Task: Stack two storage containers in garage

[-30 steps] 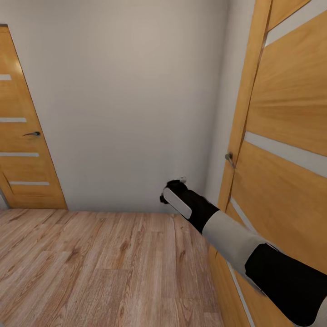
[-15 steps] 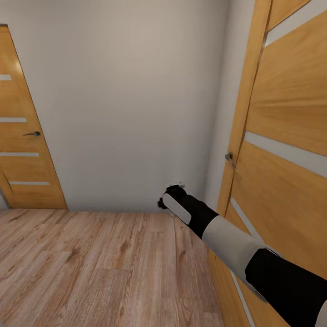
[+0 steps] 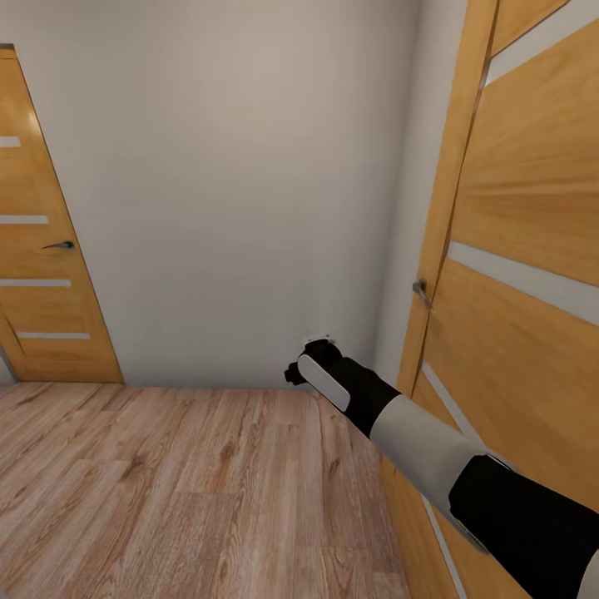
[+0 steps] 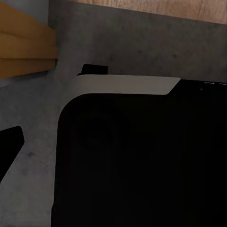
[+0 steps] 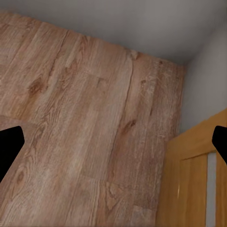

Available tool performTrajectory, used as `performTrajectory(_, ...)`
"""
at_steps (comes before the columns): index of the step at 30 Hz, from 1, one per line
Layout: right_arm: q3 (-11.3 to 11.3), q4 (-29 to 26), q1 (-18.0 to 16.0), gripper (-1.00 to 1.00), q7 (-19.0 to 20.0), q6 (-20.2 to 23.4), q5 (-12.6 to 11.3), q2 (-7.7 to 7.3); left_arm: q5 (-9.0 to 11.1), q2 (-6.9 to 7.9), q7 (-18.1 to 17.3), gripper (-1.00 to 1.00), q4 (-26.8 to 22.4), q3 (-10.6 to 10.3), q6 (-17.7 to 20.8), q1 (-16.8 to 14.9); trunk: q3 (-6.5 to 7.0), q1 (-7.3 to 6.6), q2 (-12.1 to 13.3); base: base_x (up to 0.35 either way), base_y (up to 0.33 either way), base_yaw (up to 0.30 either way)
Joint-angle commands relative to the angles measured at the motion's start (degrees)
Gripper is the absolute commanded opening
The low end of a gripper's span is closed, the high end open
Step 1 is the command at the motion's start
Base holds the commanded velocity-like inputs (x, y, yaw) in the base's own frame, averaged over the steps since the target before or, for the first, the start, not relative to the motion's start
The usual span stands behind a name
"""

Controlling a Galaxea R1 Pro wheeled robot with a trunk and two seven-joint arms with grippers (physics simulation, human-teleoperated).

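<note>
- Facing a plain grey-white wall in a corner, the robot stands on grey concrete floor before a light wood plank floor, with a wooden panel door close on its right and a second wooden door at the wall's far left.
- The right arm reaches forward beside the near door; over the last second the right gripper has dipped slightly and drifted leftward, while the camera held steady.
- That small shift suggests transit or door handling, not carrying.
- The right wrist view shows the fingertips spread wide, holding nothing.
- The left gripper's state cannot be told.
- No storage container is visible, so its place, heading and long axis cannot be judged.
</note>
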Motion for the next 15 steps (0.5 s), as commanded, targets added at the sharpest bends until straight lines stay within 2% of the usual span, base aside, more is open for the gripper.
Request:
performTrajectory(1, 0.2, 0.0, -0.1, 1.0, -0.6, 0.0, -0.6, 0.0, 0.6, -0.01, 0.0, 1.0, 0.0, 0.0, 0.0, 0.0, -0.06, 0.0, 0.0, 0.0, 0.0, 0.0)
performTrajectory(5, -0.8, -1.0, -1.1, 1.0, -1.5, 1.0, -0.2, 0.0, 0.7, 0.07, 0.1, 1.0, -0.3, 0.2, 0.0, -0.1, -0.06, 0.0, 0.0, 0.0, 0.0, 0.0)
performTrajectory(13, -1.0, -3.6, -3.7, 1.0, -2.6, 3.6, 0.1, 0.0, 0.7, 0.06, 0.1, 1.0, -0.3, 0.2, 0.0, -0.1, -0.06, 0.0, 0.0, 0.0, 0.0, 0.0)
performTrajectory(15, -0.9, -4.2, -3.0, 1.0, -2.7, 4.0, 0.2, 0.0, 0.7, 0.06, 0.1, 1.0, -0.4, 0.2, 0.0, -0.1, -0.06, 0.0, 0.0, 0.0, 0.0, 0.0)
